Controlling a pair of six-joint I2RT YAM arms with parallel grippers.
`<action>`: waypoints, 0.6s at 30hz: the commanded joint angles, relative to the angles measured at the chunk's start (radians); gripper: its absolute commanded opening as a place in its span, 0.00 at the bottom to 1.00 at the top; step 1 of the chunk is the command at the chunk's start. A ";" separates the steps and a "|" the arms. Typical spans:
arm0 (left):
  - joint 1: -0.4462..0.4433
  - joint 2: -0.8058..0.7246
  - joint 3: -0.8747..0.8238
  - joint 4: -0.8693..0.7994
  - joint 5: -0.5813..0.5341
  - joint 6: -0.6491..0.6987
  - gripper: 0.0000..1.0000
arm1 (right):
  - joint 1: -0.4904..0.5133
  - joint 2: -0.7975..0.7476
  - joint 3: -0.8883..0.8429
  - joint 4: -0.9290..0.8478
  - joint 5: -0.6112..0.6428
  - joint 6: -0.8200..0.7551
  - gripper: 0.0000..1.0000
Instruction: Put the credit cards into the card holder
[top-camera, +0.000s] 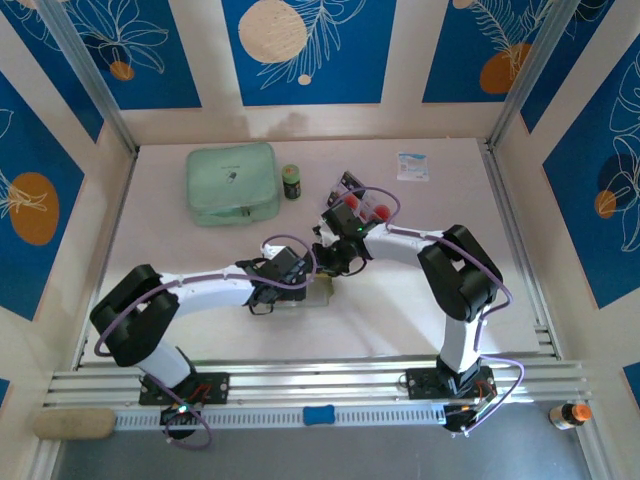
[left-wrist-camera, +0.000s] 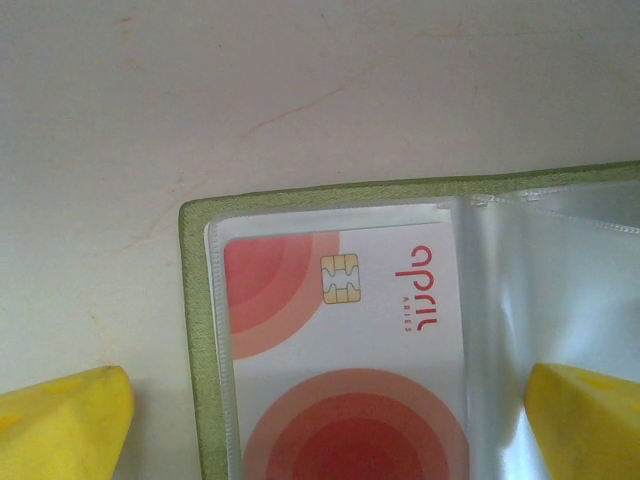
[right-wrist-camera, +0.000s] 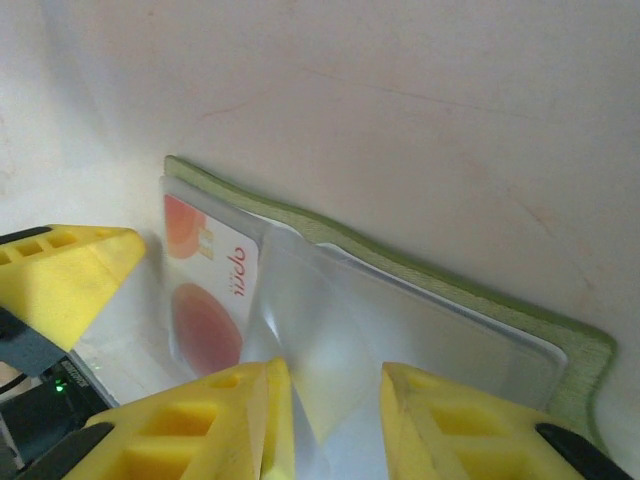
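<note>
Overhead, the left gripper and right gripper meet above the open card holder, with a clear tray of credit cards just behind. The left wrist view shows 1 card inside the holder's left sleeve, between widely spread fingers. In the right wrist view a clear sleeve runs between the right gripper's nearly closed fingers, but I cannot tell whether they pinch it.
</note>
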 joint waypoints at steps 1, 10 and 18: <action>-0.008 -0.028 -0.021 -0.012 -0.023 -0.013 1.00 | -0.003 0.028 -0.004 0.025 -0.071 0.029 0.34; -0.008 -0.106 -0.018 -0.042 -0.056 -0.007 1.00 | 0.012 0.025 0.016 0.052 -0.135 0.068 0.35; 0.004 -0.266 -0.051 -0.099 -0.117 -0.003 1.00 | 0.048 0.021 0.061 0.036 -0.138 0.090 0.36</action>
